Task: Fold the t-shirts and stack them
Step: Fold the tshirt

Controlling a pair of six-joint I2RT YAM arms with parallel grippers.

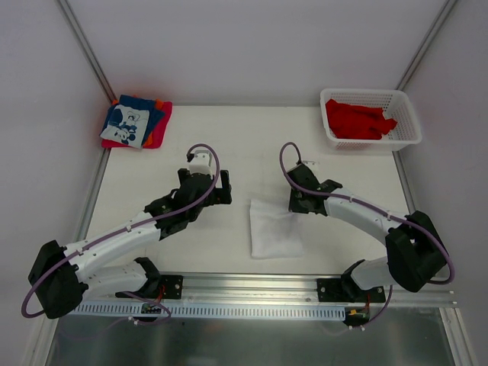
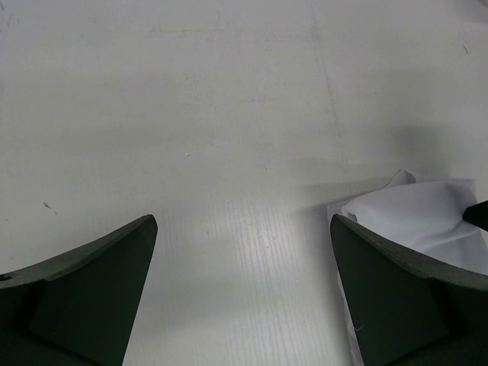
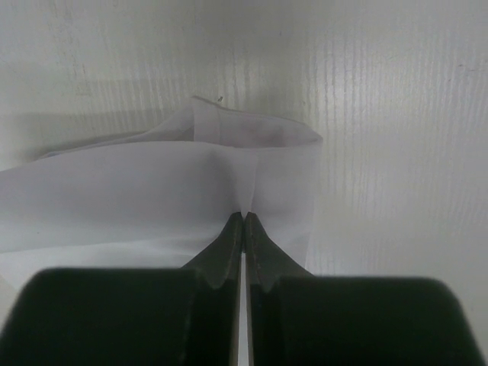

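This is a robotics lab test cell: a left arm [image 1: 114, 236] and a right arm [image 1: 366, 213] are bolted to an aluminium rail [image 1: 252, 284] along the near edge of a white table [image 1: 229, 145]. Plain white panels [image 1: 252, 46] and slanting metal struts [image 1: 80, 46] enclose the far and side edges. A slotted cable duct [image 1: 244, 311] runs along the rail's near side.

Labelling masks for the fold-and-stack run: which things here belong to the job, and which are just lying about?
Job:
- white t-shirt, pinched by the shut right gripper
- red t-shirts, heaped far right
- folded stack, far left corner
- left gripper, open, empty

Lying about:
- basket, white lattice, holding the red ones
- table
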